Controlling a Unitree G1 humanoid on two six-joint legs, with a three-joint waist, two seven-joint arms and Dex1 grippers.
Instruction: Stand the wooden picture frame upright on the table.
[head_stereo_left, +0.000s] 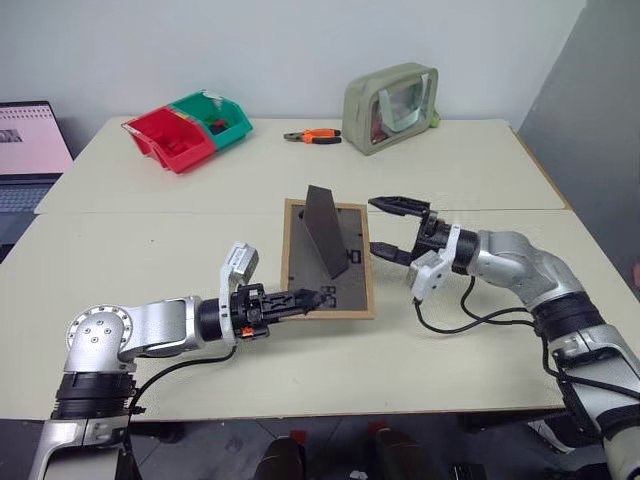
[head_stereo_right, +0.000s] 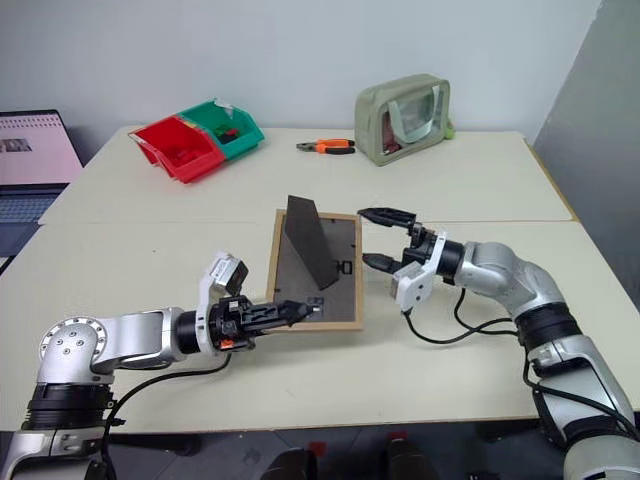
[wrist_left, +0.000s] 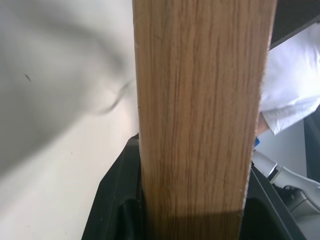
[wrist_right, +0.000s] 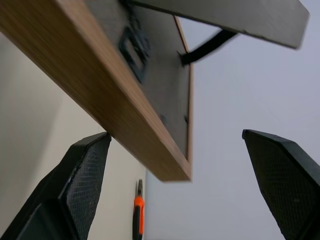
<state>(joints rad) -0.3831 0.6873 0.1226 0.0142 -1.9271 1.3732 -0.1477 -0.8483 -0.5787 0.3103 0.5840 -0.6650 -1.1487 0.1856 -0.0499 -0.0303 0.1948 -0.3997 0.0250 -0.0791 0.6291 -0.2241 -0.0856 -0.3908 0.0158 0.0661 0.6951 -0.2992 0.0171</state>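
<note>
The left gripper (head_stereo_left: 318, 297), closed on the near edge of the small light-wood picture frame (head_stereo_left: 326, 262), could let it slip sideways if tilted too fast. The frame is held up off the table (head_stereo_left: 150, 270), fold-out stand (head_stereo_left: 326, 232) raised, long axis running away from the robot. The right gripper (head_stereo_left: 387, 228) hangs wide open just beside its far right edge.

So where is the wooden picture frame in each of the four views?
Left eye: wooden picture frame at centre, back up.
Right eye: centre, between both grippers.
Left wrist: its wood edge runs up the middle.
Right wrist: upper left.
Shared landmark: orange pliers.
</note>
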